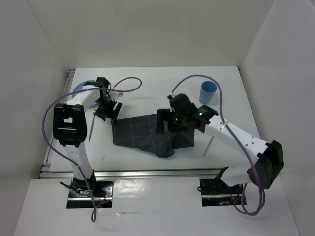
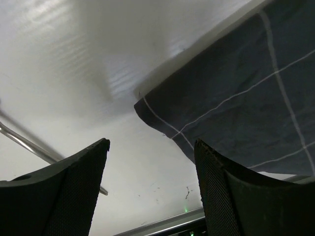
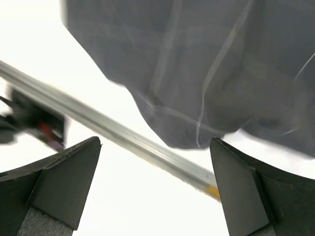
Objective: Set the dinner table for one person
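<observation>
The white tabletop fills the whole workspace under both arms and carries every item.

At its far left a blue rim shows behind the left arm, too hidden to name. Just to the right, a thin metal utensil lies with its long axis running near to far, close beside the left arm.

The left claw hangs low over bare tabletop with its jaws spread wide and nothing between them. The wrist view shows the utensil's handle off to one side of the jaws. The far-left corner of the dark grey checked cloth lies just ahead of them on the other side, flat and apart from both fingers.

The cloth stretches left to right across the middle. Its left part is smooth and its near-right corner is bunched into a fold.

The right claw sits above that right-hand part, also spread wide and holding nothing. Its blurred wrist view shows the cloth bulging beyond the fingertips, with the aluminium rail of the near edge past it.

Farther right a second thin utensil lies slanted beside the right arm, and a blue cup stands upright toward the far side, well apart from the cloth.

Flattening the cloth looks like the step in hand. The left claw is nearer the flat corner and the right claw is nearer the crumpled one, so each would reach toward the cloth's own end.
</observation>
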{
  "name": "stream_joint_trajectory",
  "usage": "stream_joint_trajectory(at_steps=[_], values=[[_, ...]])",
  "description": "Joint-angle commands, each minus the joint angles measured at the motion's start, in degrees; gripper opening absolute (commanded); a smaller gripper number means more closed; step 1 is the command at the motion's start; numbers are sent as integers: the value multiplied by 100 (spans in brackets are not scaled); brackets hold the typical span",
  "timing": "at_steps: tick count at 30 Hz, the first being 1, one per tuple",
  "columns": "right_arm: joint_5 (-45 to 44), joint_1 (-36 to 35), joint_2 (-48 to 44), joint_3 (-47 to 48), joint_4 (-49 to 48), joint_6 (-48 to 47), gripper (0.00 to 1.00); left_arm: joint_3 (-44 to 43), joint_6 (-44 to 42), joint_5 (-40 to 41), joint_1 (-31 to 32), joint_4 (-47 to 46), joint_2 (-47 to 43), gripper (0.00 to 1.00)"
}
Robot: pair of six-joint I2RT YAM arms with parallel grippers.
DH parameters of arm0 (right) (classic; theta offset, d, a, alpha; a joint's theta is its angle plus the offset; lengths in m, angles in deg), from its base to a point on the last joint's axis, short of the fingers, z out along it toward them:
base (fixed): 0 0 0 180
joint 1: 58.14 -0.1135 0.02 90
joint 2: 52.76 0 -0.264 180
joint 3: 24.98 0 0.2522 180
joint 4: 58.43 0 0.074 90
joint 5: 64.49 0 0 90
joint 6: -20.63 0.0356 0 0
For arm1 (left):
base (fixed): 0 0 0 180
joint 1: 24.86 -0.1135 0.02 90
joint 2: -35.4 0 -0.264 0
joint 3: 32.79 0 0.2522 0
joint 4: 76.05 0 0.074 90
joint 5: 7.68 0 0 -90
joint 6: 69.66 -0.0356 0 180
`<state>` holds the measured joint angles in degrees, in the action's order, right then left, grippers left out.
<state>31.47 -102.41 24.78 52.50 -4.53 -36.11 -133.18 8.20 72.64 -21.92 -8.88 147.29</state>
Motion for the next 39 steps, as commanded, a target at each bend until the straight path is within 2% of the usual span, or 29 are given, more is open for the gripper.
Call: stream_joint_trajectory(at_steps=[1,5,7,11,13,15,18,19,20,27,32,34,39], values=[[-727,409,-57,1097,793,-442,100,296,-166,536,-22,-172,-54,77],[-815,1401,858,1203,794,-828,100,278,-114,353,-22,-243,297,77],[-877,1605,1183,1204,514,-952,100,190,-113,203,-22,-182,359,75],[-395,2097,2211,1449,-321,-1382,100,243,-60,150,40,-182,491,72],[139,2378,2598,1668,-883,-1672,99,243,-60,71,93,-182,614,60],[432,2519,3309,1906,-1052,-1910,97,182,-112,-8,93,-121,666,51],[337,2581,4066,2407,-711,-2034,96,129,-113,-210,93,-50,667,25],[240,2581,4120,2408,-709,-2034,96,129,-113,-263,93,-50,667,9],[-39,2581,4120,2286,-631,-2034,96,129,-113,-263,93,-50,667,1],[-990,2642,3111,1310,-630,-1718,97,129,-113,-167,93,-50,553,0],[-773,3134,2662,644,-673,-1524,97,15,-113,-167,93,21,500,0],[-500,3205,2661,449,-981,-1751,98,-46,-61,-167,93,73,552,0],[-254,3205,2828,308,-1060,-1805,99,-47,-60,-114,145,73,553,0]])
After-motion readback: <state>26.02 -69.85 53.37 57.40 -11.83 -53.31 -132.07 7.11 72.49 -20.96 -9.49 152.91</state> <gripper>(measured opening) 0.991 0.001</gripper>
